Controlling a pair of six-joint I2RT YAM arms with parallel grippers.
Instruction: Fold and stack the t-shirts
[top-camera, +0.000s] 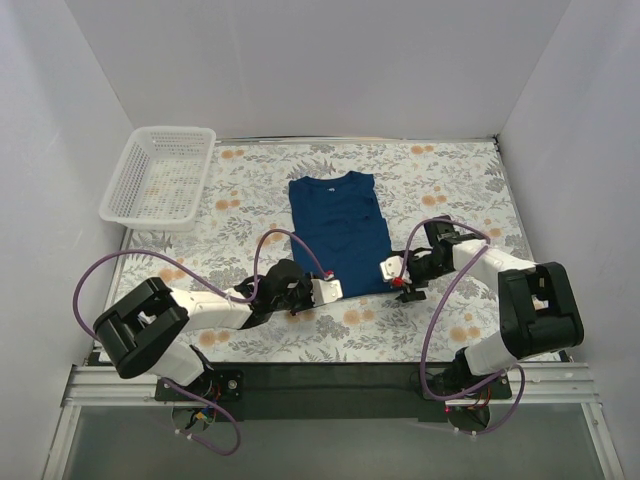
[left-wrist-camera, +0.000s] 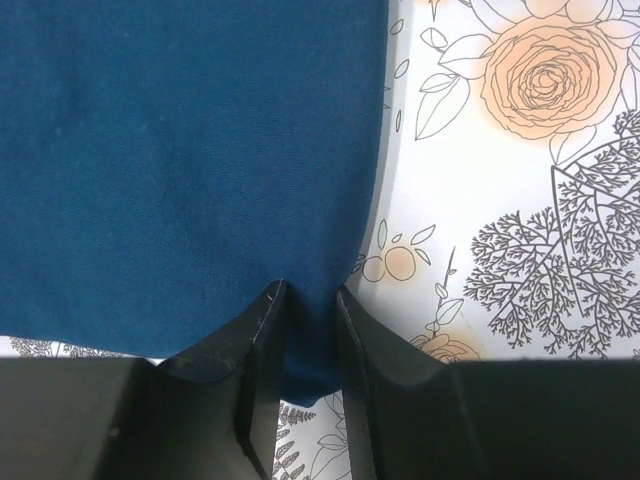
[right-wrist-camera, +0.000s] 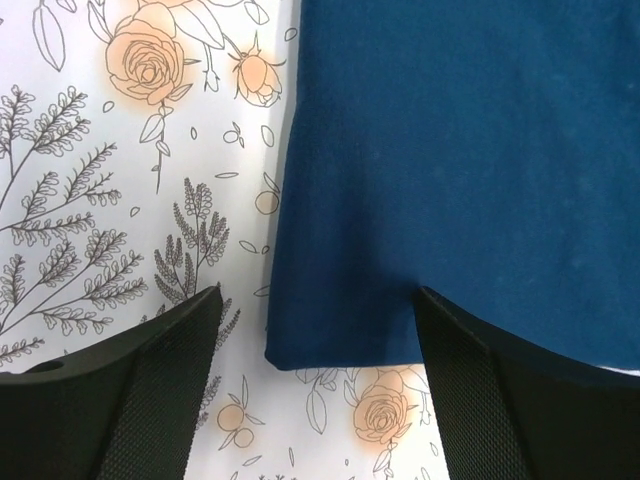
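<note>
A dark blue t-shirt (top-camera: 340, 230) lies folded into a long strip in the middle of the floral tablecloth, collar at the far end. My left gripper (top-camera: 325, 290) is at its near left corner. In the left wrist view the gripper (left-wrist-camera: 310, 300) is closing on that corner of the shirt (left-wrist-camera: 180, 150), with cloth between the fingers. My right gripper (top-camera: 392, 270) is at the near right corner. In the right wrist view it (right-wrist-camera: 318, 300) is open, its fingers (right-wrist-camera: 160, 370) straddling the corner of the shirt (right-wrist-camera: 460, 150), which lies flat.
A white mesh basket (top-camera: 148, 217) stands at the far left, with nothing seen in it. White walls enclose the table on three sides. The floral tablecloth (top-camera: 450, 180) shows around the shirt.
</note>
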